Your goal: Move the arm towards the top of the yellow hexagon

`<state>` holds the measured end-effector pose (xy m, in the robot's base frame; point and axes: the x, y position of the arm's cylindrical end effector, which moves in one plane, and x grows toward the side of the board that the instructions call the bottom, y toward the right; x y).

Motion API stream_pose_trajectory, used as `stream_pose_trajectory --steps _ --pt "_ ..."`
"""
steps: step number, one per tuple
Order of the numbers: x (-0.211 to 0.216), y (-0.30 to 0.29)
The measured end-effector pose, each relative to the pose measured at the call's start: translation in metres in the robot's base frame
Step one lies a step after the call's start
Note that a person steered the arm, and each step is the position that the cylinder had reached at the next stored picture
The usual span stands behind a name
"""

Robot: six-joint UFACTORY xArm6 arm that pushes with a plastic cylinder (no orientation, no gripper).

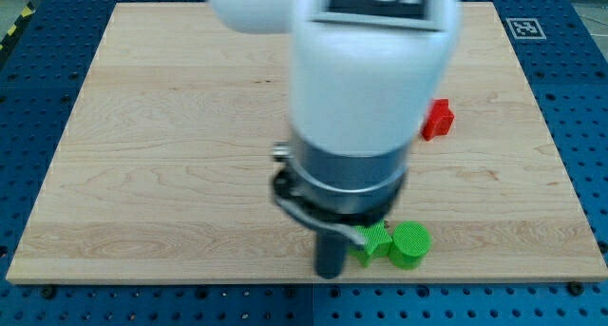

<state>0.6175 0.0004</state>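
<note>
Wooden board (pixel 171 126) on a blue perforated table (pixel 28 98), seen from above and in front. Big white and grey arm body (pixel 366 88) blocking the middle of the view. Dark rod coming down from it, my tip (pixel 329 274) near the board's bottom edge, bare, nothing clamped or carried, no jaws on this rig.

Just to the view's right of my tip: a green star-like block (pixel 374 240), close beside or maybe touching the rod, can't tell which. Right next to that, touching it, a green cylinder (pixel 411 245). Red block (pixel 438 119) well apart at the view's right, partly cut off by the arm, shape unclear.

Yellow hexagon: not visible anywhere. Probably hidden behind the arm body, but can't confirm. No way to say how far my tip is from it.

Risks, judged from this layout:
- Target unseen, so heading is a guess; easy to arrive at the wrong side of it instead of the top.
- Sideways move to the view's right would shove the green pair, possibly off the bottom edge, which is near.
- Coming in too straight at the hexagon would push it instead of stopping above it.
- Red block could get clipped if the path swings right.
</note>
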Motion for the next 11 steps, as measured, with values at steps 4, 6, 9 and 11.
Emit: stream_pose_trajectory --steps 4,6,9,11 --pt "-0.115 -0.077" --pt "-0.175 -0.084" --pt "-0.28 -0.035" --pt "-0.251 0.052"
